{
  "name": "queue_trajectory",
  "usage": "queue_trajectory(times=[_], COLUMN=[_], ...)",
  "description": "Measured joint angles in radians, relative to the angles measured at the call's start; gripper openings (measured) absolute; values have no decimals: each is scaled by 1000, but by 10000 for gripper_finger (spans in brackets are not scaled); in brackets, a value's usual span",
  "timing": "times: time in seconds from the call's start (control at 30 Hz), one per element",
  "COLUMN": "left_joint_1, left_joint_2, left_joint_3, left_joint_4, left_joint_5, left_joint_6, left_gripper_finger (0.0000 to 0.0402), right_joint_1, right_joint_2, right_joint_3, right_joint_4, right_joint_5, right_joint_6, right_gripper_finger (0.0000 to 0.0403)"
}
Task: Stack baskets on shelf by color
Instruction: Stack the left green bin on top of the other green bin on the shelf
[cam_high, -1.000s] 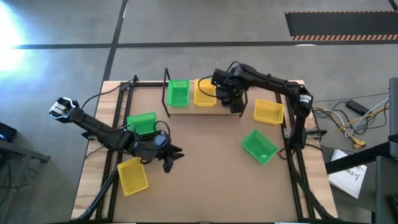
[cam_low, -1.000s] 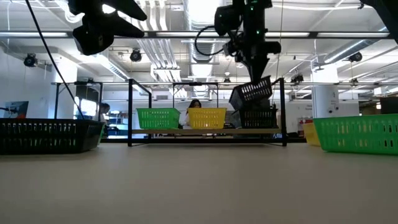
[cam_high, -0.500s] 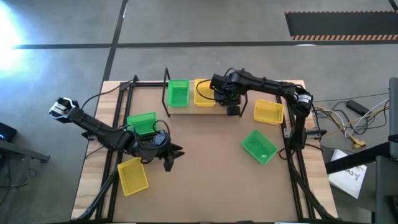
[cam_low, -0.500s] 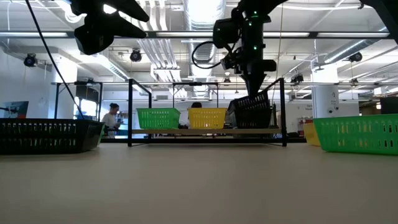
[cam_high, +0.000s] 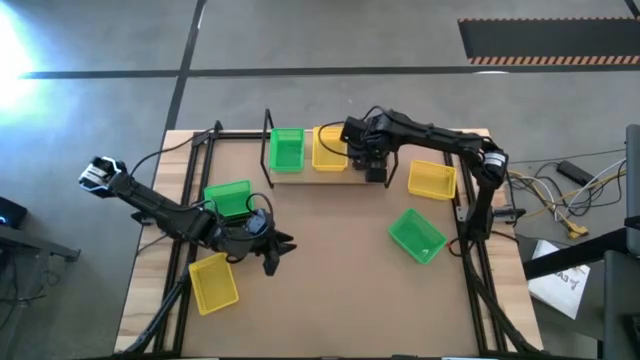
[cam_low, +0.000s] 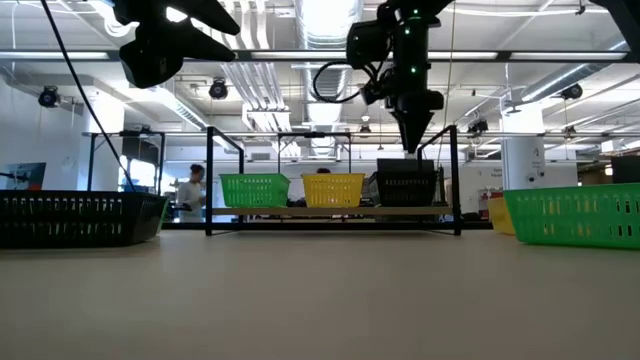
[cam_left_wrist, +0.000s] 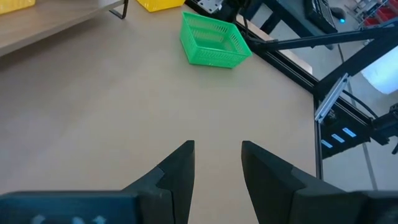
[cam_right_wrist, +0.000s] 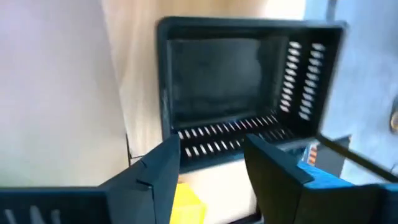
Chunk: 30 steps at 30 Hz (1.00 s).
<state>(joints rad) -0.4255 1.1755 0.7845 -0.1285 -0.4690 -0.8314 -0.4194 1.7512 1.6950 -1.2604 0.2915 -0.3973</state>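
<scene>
The shelf (cam_high: 305, 174) stands at the table's far side, and in the low view its board (cam_low: 330, 211) bears a green basket (cam_low: 253, 190), a yellow basket (cam_low: 332, 189) and a black basket (cam_low: 407, 187) in a row, each resting on its bottom. My right gripper (cam_low: 414, 148) hangs open just above the black basket (cam_right_wrist: 239, 87), its fingers both over the basket's side wall next to the yellow one. My left gripper (cam_high: 276, 250) hovers open over the table's left half, with nothing between its fingers (cam_left_wrist: 217, 155).
Loose on the table are a green basket (cam_high: 228, 197) and a yellow basket (cam_high: 212, 282) at the left, and a yellow basket (cam_high: 432, 180) and a green basket (cam_high: 417, 236) at the right. Another black basket (cam_low: 75, 217) shows at the low view's left. The table's middle is bare.
My right gripper has come down with the tilted black basket onto the shelf's right end, then opened and let go. The basket now sits level on the shelf beside the yellow one.
</scene>
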Motion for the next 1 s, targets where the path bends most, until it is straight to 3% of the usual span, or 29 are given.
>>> queue_trajectory(times=[0.27,0.53,0.9,1.0], left_joint_1=[0,22,183,233], left_joint_2=[0,0,-28,-26], left_joint_3=[0,0,0,-1], left_joint_4=[0,1,-75,-109], left_joint_5=[11,24,291,399], left_joint_6=[10,41,201,241], left_gripper_finger=[116,116,116,116], right_joint_1=[12,211,623,712], right_joint_2=[-75,-191,-209,-172], right_joint_3=[-5,-112,-400,-427], right_joint_4=[22,262,819,874], right_joint_5=[20,-59,-28,16], right_joint_6=[309,542,953,1091], right_gripper_finger=[162,129,96,86])
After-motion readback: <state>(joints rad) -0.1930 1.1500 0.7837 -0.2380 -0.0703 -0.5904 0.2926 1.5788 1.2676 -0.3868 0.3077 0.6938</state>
